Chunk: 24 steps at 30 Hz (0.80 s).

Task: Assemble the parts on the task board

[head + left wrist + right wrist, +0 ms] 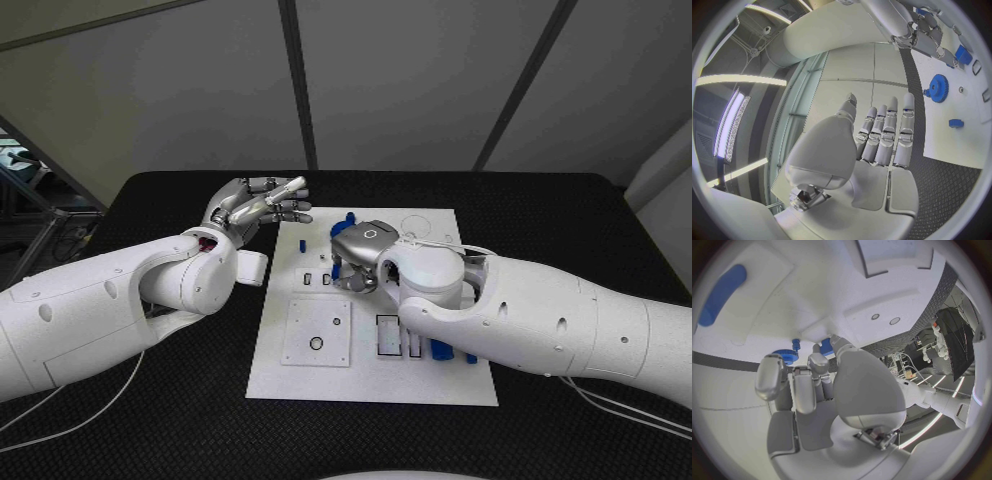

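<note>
The white task board (375,380) lies mid-table. My right hand (361,256) reaches out over its middle, and its thumb and a finger pinch a small blue block (826,346) above the board's surface. A blue gear (786,356) stands on the board just beside those fingers; the same gear (937,88) lies beyond my left hand's fingertips. My left hand (261,205) hovers raised over the table by the board's far left corner, fingers straight and apart, holding nothing. A long blue piece (440,348) lies near my right forearm.
A small blue peg (300,244) stands near the board's left edge. A square inset plate (317,331) with a ring hole and narrow rectangular slots (389,335) take up the board's near half. Black table (159,420) surrounds the board.
</note>
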{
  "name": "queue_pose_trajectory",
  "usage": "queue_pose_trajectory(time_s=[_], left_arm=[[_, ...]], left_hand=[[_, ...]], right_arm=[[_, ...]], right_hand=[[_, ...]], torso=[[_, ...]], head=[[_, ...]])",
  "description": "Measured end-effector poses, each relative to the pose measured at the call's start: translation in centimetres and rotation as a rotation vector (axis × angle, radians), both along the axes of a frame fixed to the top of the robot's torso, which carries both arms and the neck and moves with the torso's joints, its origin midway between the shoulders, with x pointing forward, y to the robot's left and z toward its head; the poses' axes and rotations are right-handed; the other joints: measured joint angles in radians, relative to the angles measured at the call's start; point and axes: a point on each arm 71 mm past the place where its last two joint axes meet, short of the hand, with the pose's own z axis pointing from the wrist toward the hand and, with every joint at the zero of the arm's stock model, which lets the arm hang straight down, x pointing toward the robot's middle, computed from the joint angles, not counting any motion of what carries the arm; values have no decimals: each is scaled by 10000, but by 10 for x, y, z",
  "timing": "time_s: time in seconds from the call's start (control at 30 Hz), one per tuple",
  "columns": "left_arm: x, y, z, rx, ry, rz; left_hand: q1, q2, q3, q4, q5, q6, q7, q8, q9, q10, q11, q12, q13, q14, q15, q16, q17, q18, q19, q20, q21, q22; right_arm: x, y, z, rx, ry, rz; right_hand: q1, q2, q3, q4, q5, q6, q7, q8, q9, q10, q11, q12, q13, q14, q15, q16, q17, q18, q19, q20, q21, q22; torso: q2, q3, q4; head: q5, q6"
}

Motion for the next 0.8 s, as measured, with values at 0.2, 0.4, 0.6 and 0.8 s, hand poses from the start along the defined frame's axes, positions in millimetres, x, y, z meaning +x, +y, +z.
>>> queue_pose_trajectory(time_s=[0.2,0.4,0.6,0.8], left_arm=[[0,0,0,2,4,1],[0,0,0,4,11,0],[0,0,0,6,20,-3],[0,0,0,9,29,-4]], left_hand=[[0,0,0,0,0,0,0,0,0,0,0,0,0,0,0,0,0,1,0,0,0,0],[0,0,0,0,0,0,0,0,0,0,0,0,0,0,0,0,-1,0,0,0,0,0],[0,0,0,0,0,0,0,0,0,0,0,0,0,0,0,0,1,0,0,0,0,0],[0,0,0,0,0,0,0,0,0,0,0,0,0,0,0,0,8,0,0,0,0,0]], right_arm=[[0,0,0,-30,1,-5],[0,0,0,-32,-12,-36],[1,-1,0,-41,-17,-86],[0,-2,0,-17,-36,-135]], right_hand=[[-110,-110,-84,89,-8,-146,14,-67,-21,-110,38,-106,-120,34,37,-63,0,0,-55,28,-88,-110],[-304,-304,-305,502,-393,-498,129,-154,-72,-250,107,-182,-214,33,110,-64,0,-1,-91,64,-127,-119],[-300,-307,-470,827,-410,-667,162,-196,-93,-322,180,-231,-282,-1,143,-64,0,0,-125,99,-167,-173],[-247,-360,-583,940,-541,-761,207,-196,-102,-358,216,-232,-323,35,179,-112,0,-1,-130,104,-167,-200]], torso=[[0,0,0],[0,-1,0],[0,-1,0],[-2,-1,0]], head=[[1,0],[-3,0],[-24,3],[-11,8]])
